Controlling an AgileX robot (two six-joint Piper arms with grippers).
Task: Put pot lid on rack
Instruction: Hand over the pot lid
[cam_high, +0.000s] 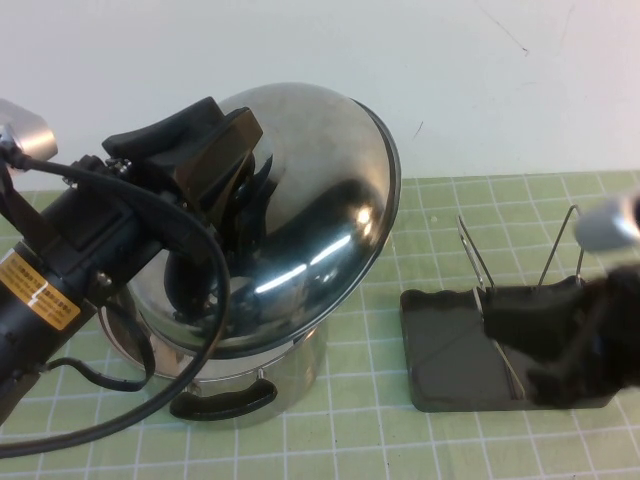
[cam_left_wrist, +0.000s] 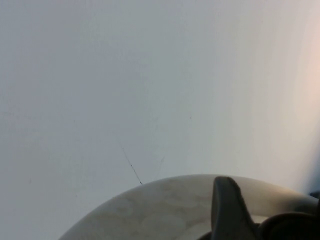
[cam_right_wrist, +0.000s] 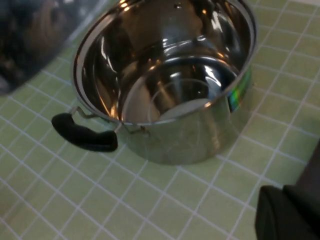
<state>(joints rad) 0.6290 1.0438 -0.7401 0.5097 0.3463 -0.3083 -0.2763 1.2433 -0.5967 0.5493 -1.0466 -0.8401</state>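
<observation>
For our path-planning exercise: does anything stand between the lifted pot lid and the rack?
Yes. The left hand holds the pot lid tilted above the pot. The right hand hangs low over the rack, beside its wire loops, where the lid must go.

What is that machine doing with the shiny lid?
The left gripper has the pot lid by its knob and holds it tilted in the air above the open pot. The rack sits on the green mat to the right of the pot, with nothing in its wire loops yet. The right gripper hangs low over the rack's right end, holding nothing that can be seen. So the lid is off the pot but not yet on the rack.
</observation>
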